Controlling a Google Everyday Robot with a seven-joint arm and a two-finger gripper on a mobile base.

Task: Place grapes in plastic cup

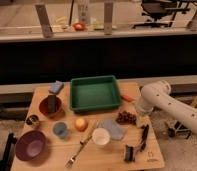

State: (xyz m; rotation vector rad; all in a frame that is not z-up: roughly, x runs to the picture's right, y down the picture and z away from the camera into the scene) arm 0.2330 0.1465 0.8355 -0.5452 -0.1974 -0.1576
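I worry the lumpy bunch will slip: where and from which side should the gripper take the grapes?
Probably from above, jaws closing across the narrow middle of the grapes: the bunch lies flat and elongated on the table, so its short width suits the grip best. The gripper, open, hovers just beside it at the arm's end.

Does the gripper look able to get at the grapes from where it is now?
Probably yes. The gripper is low over the right side of the table, just right of the grapes, and nothing stands between them. The green tray lies behind, out of the path.
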